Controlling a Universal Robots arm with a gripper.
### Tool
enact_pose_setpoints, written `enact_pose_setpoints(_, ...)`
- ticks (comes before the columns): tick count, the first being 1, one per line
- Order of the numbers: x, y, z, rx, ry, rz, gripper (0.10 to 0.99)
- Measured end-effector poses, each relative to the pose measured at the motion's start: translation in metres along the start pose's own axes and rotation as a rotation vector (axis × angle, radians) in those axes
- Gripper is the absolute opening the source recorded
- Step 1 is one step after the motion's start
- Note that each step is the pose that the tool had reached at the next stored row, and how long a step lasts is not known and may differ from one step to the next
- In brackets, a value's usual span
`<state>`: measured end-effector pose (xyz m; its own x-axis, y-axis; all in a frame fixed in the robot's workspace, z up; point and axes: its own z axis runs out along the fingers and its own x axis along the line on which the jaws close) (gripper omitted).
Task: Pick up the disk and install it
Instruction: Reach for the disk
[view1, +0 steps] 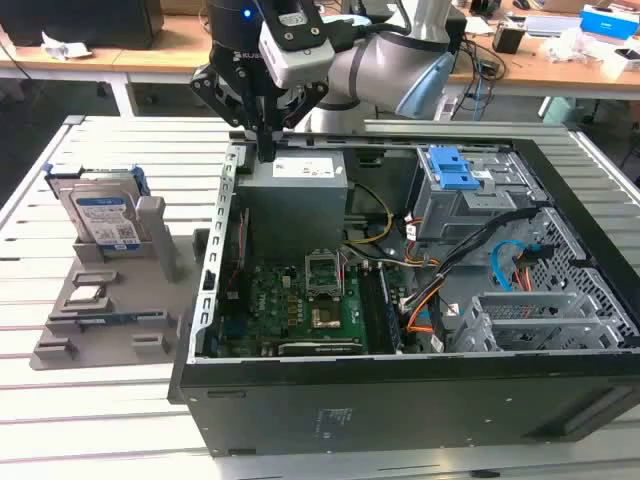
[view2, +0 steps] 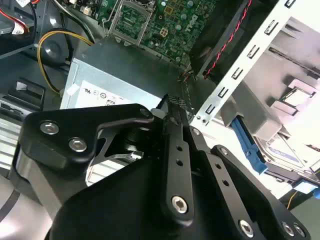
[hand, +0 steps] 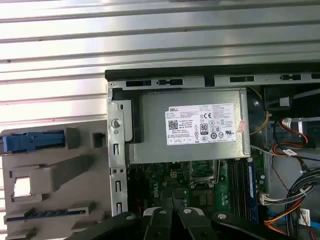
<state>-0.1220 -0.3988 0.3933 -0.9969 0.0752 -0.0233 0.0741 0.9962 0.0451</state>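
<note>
- The exterior view looks down at a slant on the whole open computer case (view1: 400, 395).
- The first wrist view faces straight down, high over the power supply (hand: 192, 125).
- The second wrist view sits close behind my gripper (view2: 172, 102), slanted; all three views share that power supply.

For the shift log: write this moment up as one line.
gripper: shut, empty | position: above power supply in open case | disk: standing in grey holder, untouched | install: not done
</note>
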Motion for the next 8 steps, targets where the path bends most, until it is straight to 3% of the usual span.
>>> enact_pose_setpoints(2,0.0104,-0.0008,-0.0003,0.000,0.0001,0.000,0.106)
enact_pose_setpoints(8,0.0221,-0.0016,-0.0006,0.000,0.0000,0.000,0.106)
